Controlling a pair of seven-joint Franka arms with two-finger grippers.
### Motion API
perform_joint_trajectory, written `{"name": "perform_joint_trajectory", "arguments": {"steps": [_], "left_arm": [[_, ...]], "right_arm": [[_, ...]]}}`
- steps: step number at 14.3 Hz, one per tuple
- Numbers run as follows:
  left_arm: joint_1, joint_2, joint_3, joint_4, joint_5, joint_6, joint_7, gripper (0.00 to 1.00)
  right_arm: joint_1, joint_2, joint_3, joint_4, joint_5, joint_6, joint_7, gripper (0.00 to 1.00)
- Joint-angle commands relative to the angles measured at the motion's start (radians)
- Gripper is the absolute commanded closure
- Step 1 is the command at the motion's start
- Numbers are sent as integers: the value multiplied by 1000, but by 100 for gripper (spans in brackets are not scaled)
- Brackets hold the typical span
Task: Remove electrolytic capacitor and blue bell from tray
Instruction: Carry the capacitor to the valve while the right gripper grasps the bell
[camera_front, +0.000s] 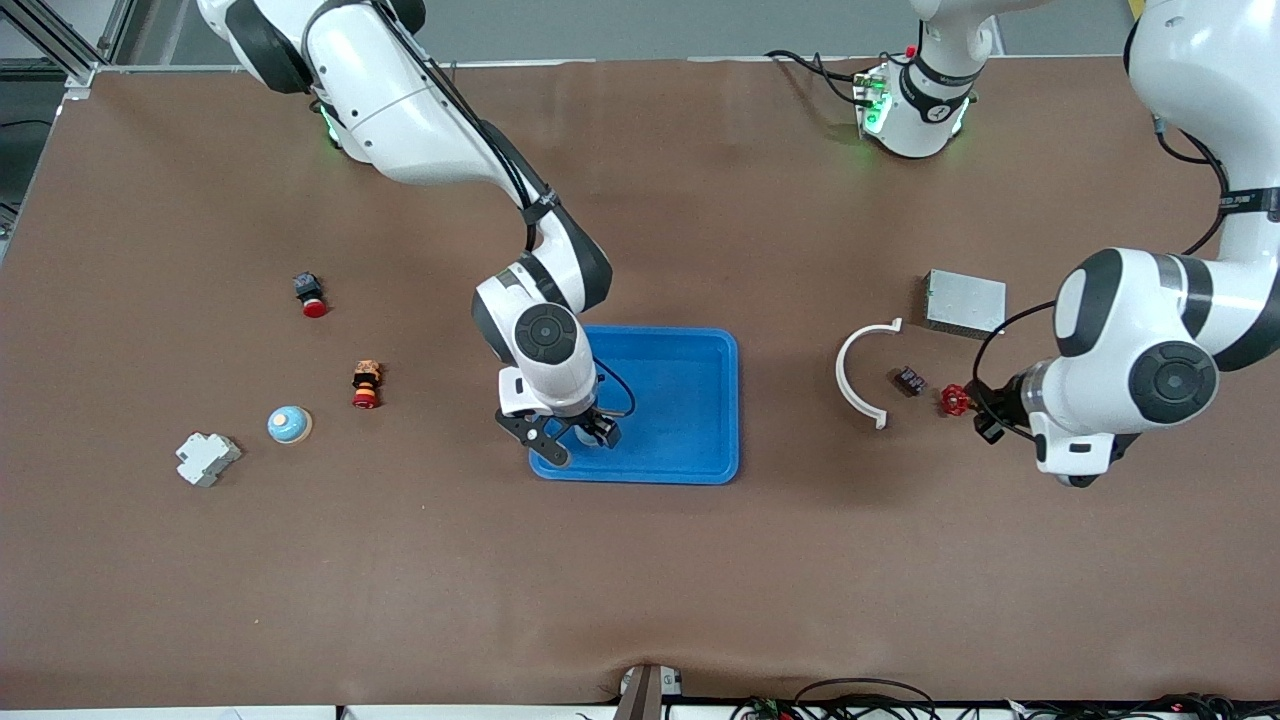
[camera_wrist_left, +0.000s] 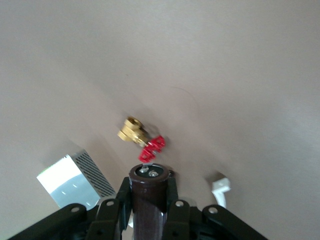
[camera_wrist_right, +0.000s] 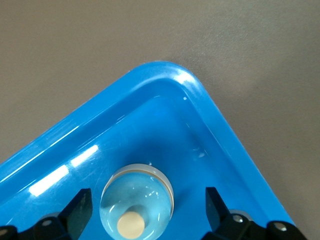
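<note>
Meanwhile, the right gripper (camera_wrist_right: 145, 210) hangs spread around the bell (camera_wrist_right: 136, 206) in the blue tray (camera_front: 700, 350), while the left gripper (camera_wrist_left: 150, 210) clamps the capacitor (camera_wrist_left: 148, 200).

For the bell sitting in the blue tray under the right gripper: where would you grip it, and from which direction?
Grip the bell across its round dome, coming straight down from above. It sits upright in the blue tray with its button on top, in the corner nearest the front camera and the right arm's end, so the rim blocks a sideways approach. The open right gripper already straddles it. The left gripper holds the capacitor.
</note>
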Motion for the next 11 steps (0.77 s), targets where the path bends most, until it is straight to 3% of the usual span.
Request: {"name": "perform_joint_trajectory", "arguments": {"steps": [1,4,5,6,7,8,11], "left_arm": [[45,-12,-5,-26,-20,-5,101,100],[59,-9,-3,-58,-6,27,136,100],[66,-9,-3,-85,-4,53,139,100],[77,-10,-3,-108,-4,91,139,100],[82,-9,-3,-118,-4,106,139,100],[83,-4,-3,-122,-4,117,139,100],[79,-2,-3,-132,-3,137,139,100]], "right_arm": [[11,25,-8,31,-16,4,30,0],[17,25,-6,31,-16,4,42,1],[17,25,-6,31,-17,4,52,17],[17,25,-6,31,-17,4,50,41],[17,25,-6,31,-16,4,50,76],[17,23,-6,31,-14,4,52,100],[17,19,-3,34,-8,-2,59,100]]}}
